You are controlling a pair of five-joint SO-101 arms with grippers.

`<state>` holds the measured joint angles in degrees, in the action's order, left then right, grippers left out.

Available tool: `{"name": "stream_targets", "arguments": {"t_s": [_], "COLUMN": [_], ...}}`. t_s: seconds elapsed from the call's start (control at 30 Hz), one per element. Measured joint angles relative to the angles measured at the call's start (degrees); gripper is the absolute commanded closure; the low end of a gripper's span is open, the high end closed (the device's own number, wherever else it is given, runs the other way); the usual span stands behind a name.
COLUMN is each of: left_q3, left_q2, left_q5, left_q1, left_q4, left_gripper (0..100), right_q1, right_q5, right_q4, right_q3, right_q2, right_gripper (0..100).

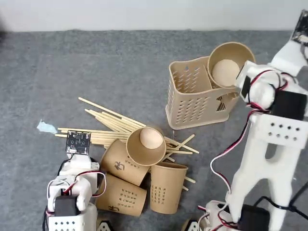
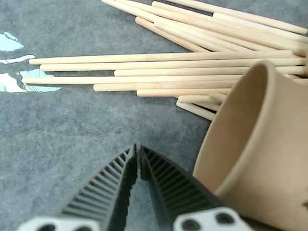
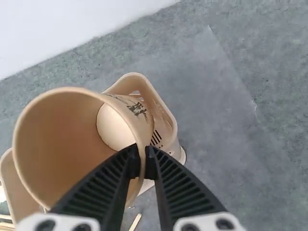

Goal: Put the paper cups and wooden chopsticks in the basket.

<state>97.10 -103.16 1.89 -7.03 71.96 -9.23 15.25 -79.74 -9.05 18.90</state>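
Currently the right gripper (image 3: 141, 151) pinches one paper cup (image 3: 72, 144) over the basket (image 1: 192, 103). Four cups (image 1: 122, 166) and the chopsticks (image 1: 106, 120) lie near the front edge of the surface (image 1: 96, 62), not yet collected. The left gripper (image 2: 137, 149) is closed and empty.

We see white printed arms (image 1: 269, 144) with black servo blocks (image 1: 288, 105), red-white-black cables (image 1: 226, 154) — grippers (image 2: 138, 150) black, ribbed, on white mounts (image 2: 202, 222).

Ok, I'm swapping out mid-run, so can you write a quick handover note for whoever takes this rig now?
Right gripper: jaws shut on a paper cup, held over one end of the basket, not released.
Left gripper: jaws shut, empty, low over the mat by the wooden chopsticks.
Done: nothing visibly inside the basket yet.
Left: release that cup, then four loose cups and the chopsticks.
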Motion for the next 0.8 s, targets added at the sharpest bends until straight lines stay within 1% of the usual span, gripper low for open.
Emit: {"name": "stream_targets", "arguments": {"t_s": [0.17,0.23,0.33,0.43,0.53,0.7,0.8], "left_q3": [0.0,0.0,0.0,0.0,0.0,0.0,0.0], "left_q2": [0.0,0.0,0.0,0.0,0.0,0.0,0.0], "left_q5": [0.0,0.0,0.0,0.0,0.0,0.0,0.0], "left_q1": [0.0,0.0,0.0,0.0,0.0,0.0,0.0], "left_q4": [0.0,0.0,0.0,0.0,0.0,0.0,0.0], "left_gripper": [99,99,99,99,99,99,99], "right_q1": [0.1,0.0,0.6,2.1,5.6,14.0,17.8], "right_q5": [0.4,0.4,0.4,0.4,0.4,0.4,0.4], "right_q4": [0.3,0.5,0.5,0.0,-5.3,-18.7,-20.7], "right_q3": [0.0,0.0,0.0,-2.7,-7.2,-12.7,-13.0], "right_q2": [0.0,0.0,0.0,-0.1,0.0,0.0,0.0], "right_gripper": [74.1,71.3,72.7,76.7,80.1,80.8,80.9]}}
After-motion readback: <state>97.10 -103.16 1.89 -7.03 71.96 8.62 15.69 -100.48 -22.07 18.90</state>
